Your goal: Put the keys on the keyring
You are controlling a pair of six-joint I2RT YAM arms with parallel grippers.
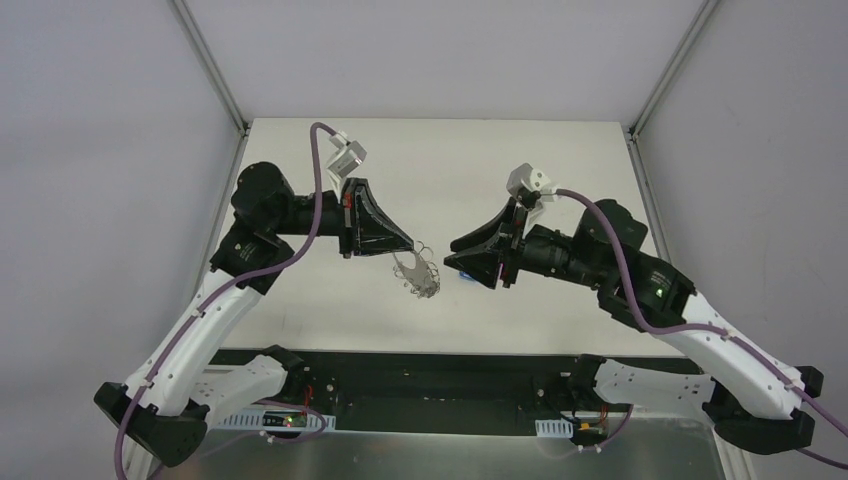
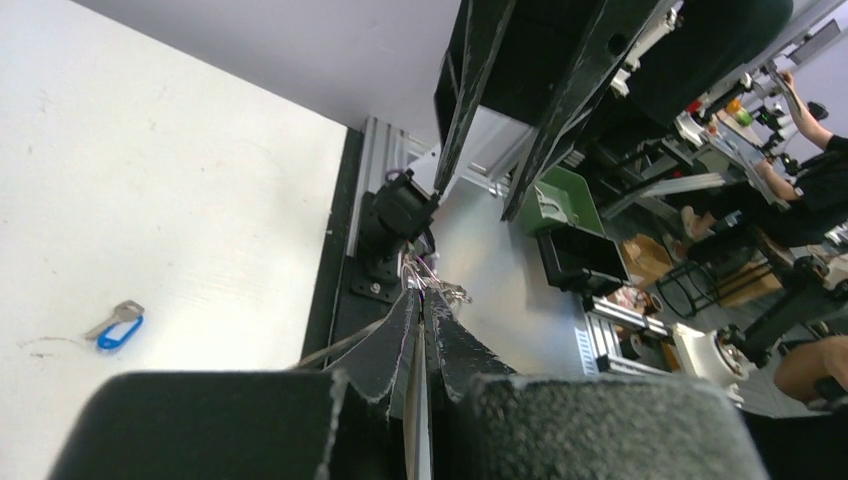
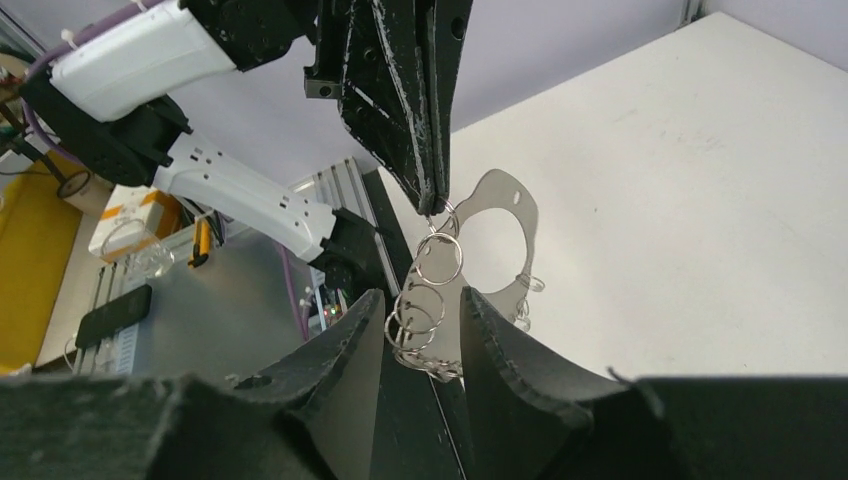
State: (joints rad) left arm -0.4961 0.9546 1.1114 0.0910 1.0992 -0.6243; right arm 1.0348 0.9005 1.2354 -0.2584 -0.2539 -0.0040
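**Right wrist view: ring hangs from a tip pinch, key in neither gripper**

Risk 1: the left gripper (image 3: pixel 432 200) has its fingers clamped on just one small loop at the top of the keyring (image 3: pixel 440 340). The rest dangles free above the surface (image 3: pixel 700 200). A bump or sideways pull could twist the ring or strip it out of that pinch.

Risk 2: the right gripper (image 3: pixel 423 297) is empty, fingers (image 3: pixel 505 335) partly apart and pointing at the lower loops but short of them. Neither pad touches them. Closing here would likely grab nothing.

Risk 3: the key (image 2: pixel 118 325) lies flat on the surface, blue tag with a silvery end. Top view shows a speck of blue just under the right fingers. It's flat and tiny, so a pick attempt may skid it.

Pose: both arms reach inward over mid-surface with wrists rolled sideways. The fingertips face each other, close together.
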